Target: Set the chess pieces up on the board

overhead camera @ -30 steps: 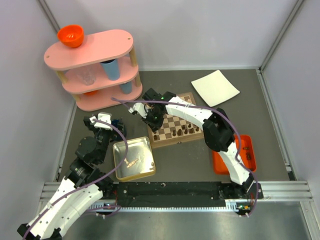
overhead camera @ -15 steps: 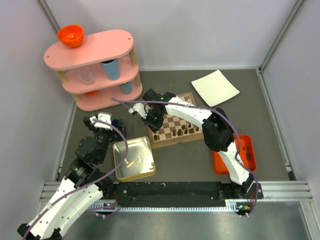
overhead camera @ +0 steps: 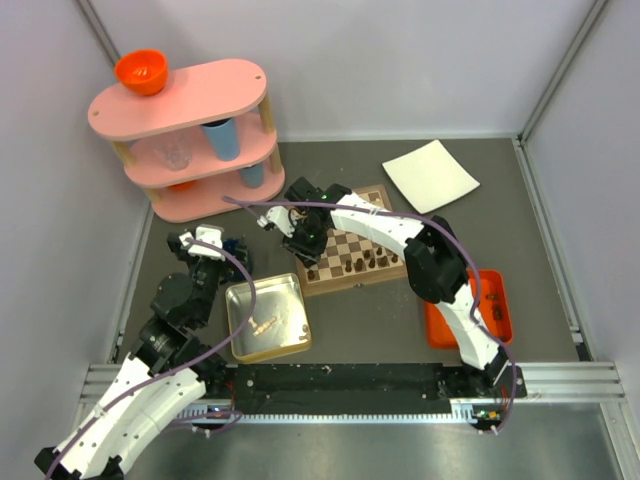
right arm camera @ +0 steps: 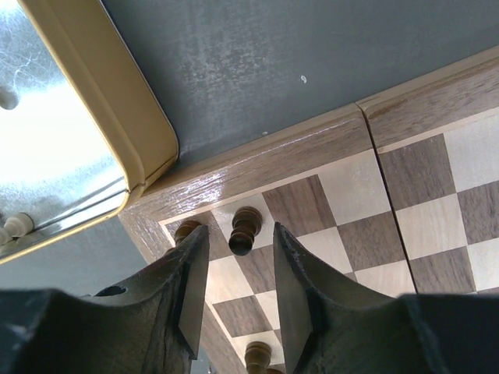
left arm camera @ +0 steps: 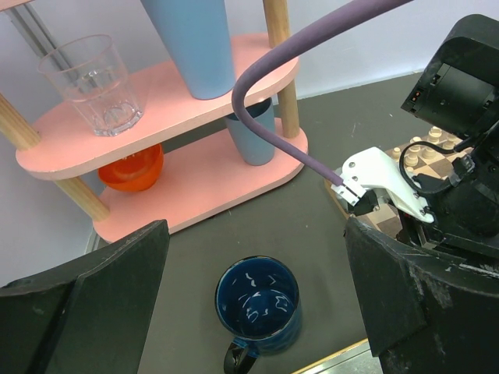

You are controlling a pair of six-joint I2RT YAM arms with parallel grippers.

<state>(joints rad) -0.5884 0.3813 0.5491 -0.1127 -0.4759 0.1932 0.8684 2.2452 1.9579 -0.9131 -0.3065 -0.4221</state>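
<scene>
1. From above, the board (overhead camera: 358, 240) lies in the middle of the frame on the grey counter (overhead camera: 380, 330). Dark chess pieces (overhead camera: 358, 264) stand in a row along its lower edge. The right claw (overhead camera: 303, 243) is over the board's left corner. The left claw (overhead camera: 212, 243) hangs further left, below the pink shelf (overhead camera: 190, 100). A silver tin (overhead camera: 290, 340) sits to the lower left of the board.
2. In the left wrist view, the left claw (left arm camera: 256, 226) is wide open and holds nothing. A blue mug (left arm camera: 257, 312) stands at the bottom middle.
3. In the right wrist view, the right claw (right arm camera: 239, 238) is a little open. One dark piece (right arm camera: 244, 228) stands upright on a pale square next to the corner one, between the tips, and seems to touch neither. The tin (right arm camera: 101, 101) fills the upper left, just beside the board (right arm camera: 351, 179).
</scene>
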